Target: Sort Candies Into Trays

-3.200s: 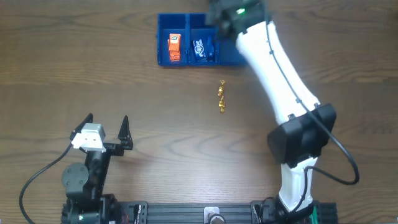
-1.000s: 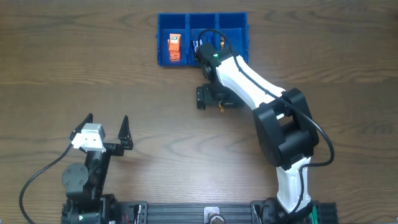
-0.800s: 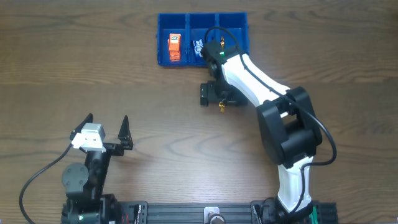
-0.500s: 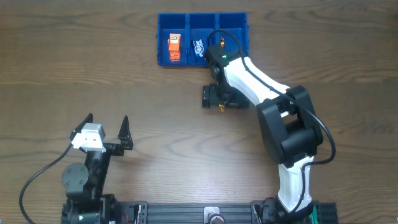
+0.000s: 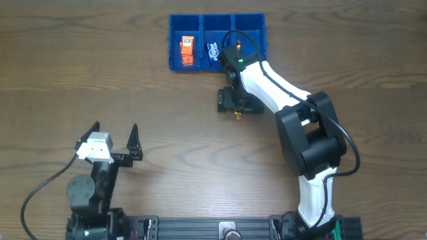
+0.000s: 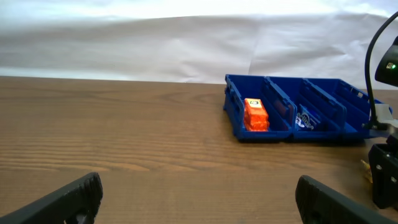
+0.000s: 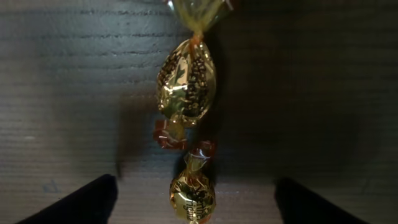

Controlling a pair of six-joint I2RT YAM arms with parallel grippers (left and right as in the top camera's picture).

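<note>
Right pincer (image 5: 239, 102) is open and low over the bench (image 5: 80, 67), one finger on either side of two gold candies (image 7: 186, 81) lying end to end, near the tray (image 5: 171, 40). Tray holds an orange candy (image 5: 187, 51) in its left compartment and a blue candy (image 5: 214, 51) in the middle. Left pincer (image 5: 113, 133) is open and empty, well apart.
</note>
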